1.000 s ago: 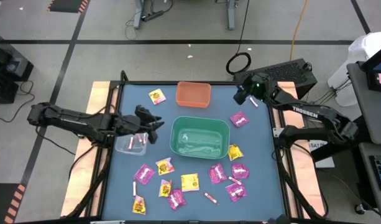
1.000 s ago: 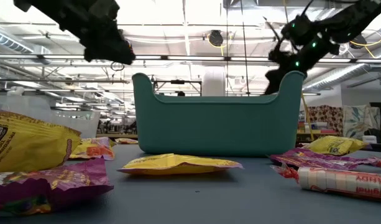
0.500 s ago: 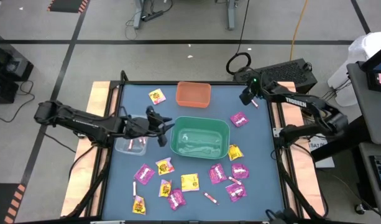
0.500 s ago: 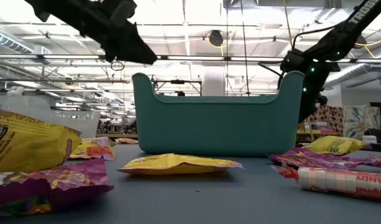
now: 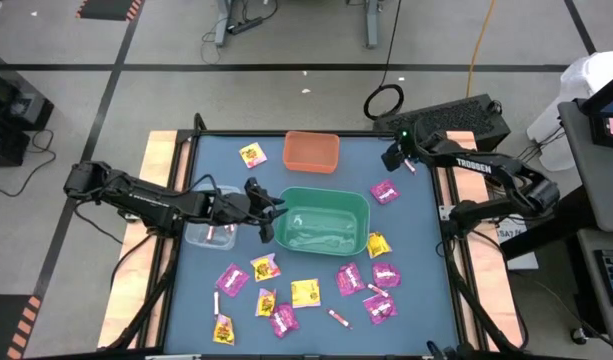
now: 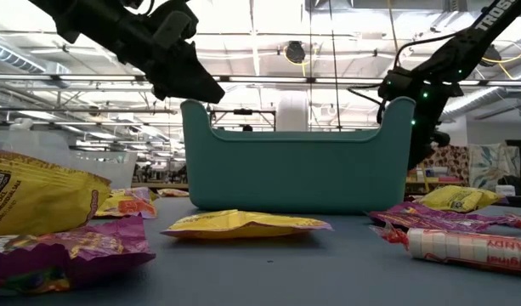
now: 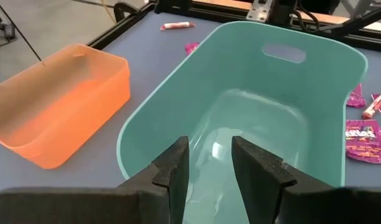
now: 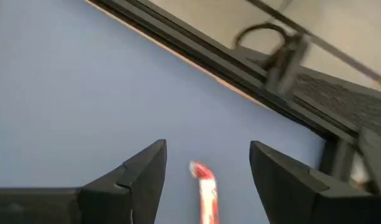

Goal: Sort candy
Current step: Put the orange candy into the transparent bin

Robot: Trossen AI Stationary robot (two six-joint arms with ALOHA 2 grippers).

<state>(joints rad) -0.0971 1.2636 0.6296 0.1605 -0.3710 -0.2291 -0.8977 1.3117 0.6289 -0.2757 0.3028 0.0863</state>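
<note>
Candy lies scattered on the blue table: magenta packets (image 5: 384, 190) and yellow packets (image 5: 304, 292), mostly along the near half, and a pink-white stick (image 5: 408, 164) flat at the far right. My right gripper (image 8: 206, 163) is open and tipped down over that stick (image 8: 204, 186), a finger on either side, touching nothing. My left gripper (image 7: 210, 158) hangs open and empty above the left rim of the green bin (image 5: 321, 220).
An orange bin (image 5: 311, 150) stands at the far middle. A clear bin (image 5: 208, 230) at the left holds a stick. A yellow packet (image 5: 252, 154) lies beside the orange bin. The table's raised dark frame (image 8: 252, 81) runs just beyond the right gripper.
My left gripper has gone from above the clear bin toward the table's right, to the green bin's left rim, sinking a little. My right gripper has come down toward the stick at the far right and tipped more steeply downward.
</note>
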